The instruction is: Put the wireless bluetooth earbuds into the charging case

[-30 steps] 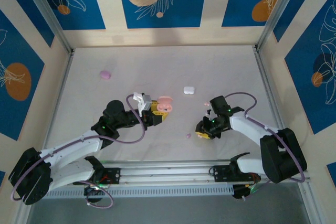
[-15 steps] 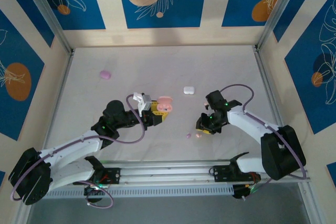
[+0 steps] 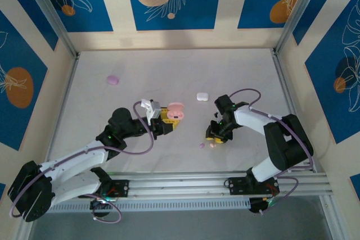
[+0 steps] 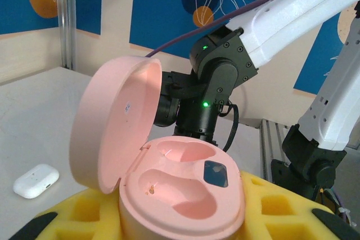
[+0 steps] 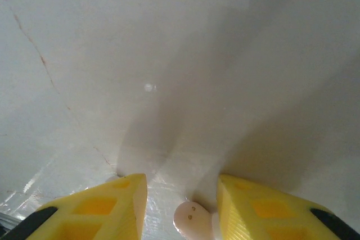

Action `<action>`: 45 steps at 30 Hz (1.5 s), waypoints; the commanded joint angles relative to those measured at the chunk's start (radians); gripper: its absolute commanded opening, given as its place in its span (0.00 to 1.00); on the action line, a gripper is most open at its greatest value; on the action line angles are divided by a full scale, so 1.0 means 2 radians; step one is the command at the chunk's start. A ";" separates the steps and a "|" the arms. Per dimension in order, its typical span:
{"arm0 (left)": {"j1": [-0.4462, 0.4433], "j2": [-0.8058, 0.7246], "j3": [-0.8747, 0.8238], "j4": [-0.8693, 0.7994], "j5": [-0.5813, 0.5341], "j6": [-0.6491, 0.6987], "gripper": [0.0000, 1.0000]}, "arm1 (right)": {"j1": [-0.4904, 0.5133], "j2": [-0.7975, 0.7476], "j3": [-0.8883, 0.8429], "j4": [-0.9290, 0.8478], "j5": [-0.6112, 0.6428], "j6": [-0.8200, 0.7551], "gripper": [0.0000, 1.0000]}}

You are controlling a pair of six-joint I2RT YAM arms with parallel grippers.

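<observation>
Straddling a tiny pale pink plastic earbud (image 5: 190, 217) on the white table (image 5: 169, 54), the right gripper (image 5: 180, 195) holds its yellow foam pads (image 5: 112, 206) apart. The bud lies just beside one pad, so we judge that an off-centre closure could flick it away. To the left, the left gripper (image 3: 167, 118) is clamped on the open pink pebble-shaped charging case (image 4: 180, 195), both hollows unfilled.

Open case (image 4: 181, 194) sat in the left gripper (image 3: 169, 117), closed case (image 3: 202, 96) lay behind-right of it, one earbud (image 5: 191, 217) lay between the fingers (image 5: 256, 209) of the right gripper (image 3: 215, 138) — a second earbud (image 3: 202, 145) just left.
</observation>
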 commanded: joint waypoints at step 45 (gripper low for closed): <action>-0.007 -0.003 0.007 -0.001 0.000 0.004 0.27 | 0.085 0.046 0.075 -0.121 0.106 0.039 0.29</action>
